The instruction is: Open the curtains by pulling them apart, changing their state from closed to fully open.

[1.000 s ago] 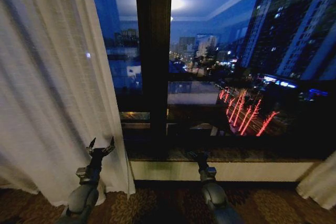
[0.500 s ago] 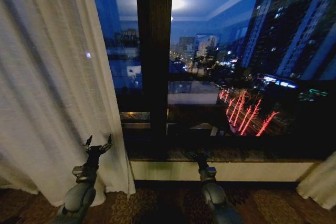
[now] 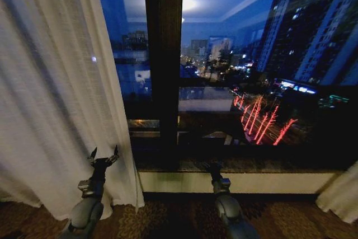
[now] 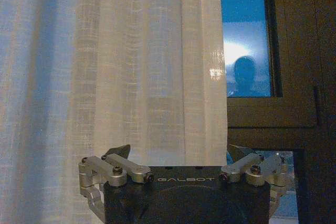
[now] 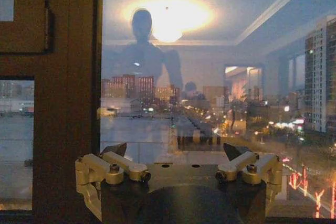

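The curtains are sheer, off-white and pleated: the left panel [image 3: 56, 93] is gathered to the left of the dark window post [image 3: 163, 65], and a corner of the right panel [image 3: 340, 194] is seen far to the post's right. The left gripper [image 3: 104, 155] is held released before the left panel's inner edge, and the right gripper [image 3: 212, 167], also spread, is kept low just right of the post. The weave of the fabric [image 4: 131, 66] is shown up close from the left wrist, while glass with city lights [image 5: 210, 103] is shown from the right wrist.

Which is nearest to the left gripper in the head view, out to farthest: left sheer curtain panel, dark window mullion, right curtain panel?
From the left gripper, low on the left with fingers spread:
1. Left sheer curtain panel: directly behind the gripper, at its inner edge.
2. Dark window mullion: centre, to the gripper's right.
3. Right curtain panel: far lower right corner.
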### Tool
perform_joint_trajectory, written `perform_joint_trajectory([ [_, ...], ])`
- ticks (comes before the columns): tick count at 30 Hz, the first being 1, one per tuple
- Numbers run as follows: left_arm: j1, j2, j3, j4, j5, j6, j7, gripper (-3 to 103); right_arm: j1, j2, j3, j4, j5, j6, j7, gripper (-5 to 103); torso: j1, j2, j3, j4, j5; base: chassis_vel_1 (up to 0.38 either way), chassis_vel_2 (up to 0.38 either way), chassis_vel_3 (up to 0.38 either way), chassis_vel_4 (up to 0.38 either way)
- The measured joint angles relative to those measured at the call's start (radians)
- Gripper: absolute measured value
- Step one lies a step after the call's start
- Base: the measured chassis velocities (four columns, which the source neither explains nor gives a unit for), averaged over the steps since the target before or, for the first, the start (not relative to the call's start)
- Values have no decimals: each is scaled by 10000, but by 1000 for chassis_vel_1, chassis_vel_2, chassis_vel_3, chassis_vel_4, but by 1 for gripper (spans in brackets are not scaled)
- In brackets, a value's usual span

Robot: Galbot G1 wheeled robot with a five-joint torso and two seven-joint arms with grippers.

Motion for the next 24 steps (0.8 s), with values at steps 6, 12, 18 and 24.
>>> perform_joint_trajectory([
  [6,41,-102,1,93,6,-90,0,100,0,0,0,0,0,0,0,100,0,0,0,0,-2,0,0,0,0],
  [12,40,-101,-17,92,11,-91,0,100,0,0,0,0,0,0,0,100,-1,1,0,1,-1,0,0,0,0],
  [18,38,-148,-2,110,59,-92,23,100,0,0,0,0,0,0,0,100,-2,2,-1,0,0,-98,97,89,-103],
  [24,-85,-109,19,314,50,-92,34,100,1,0,0,0,0,0,0,100,10,-3,4,0,-2,-103,90,103,-113],
])
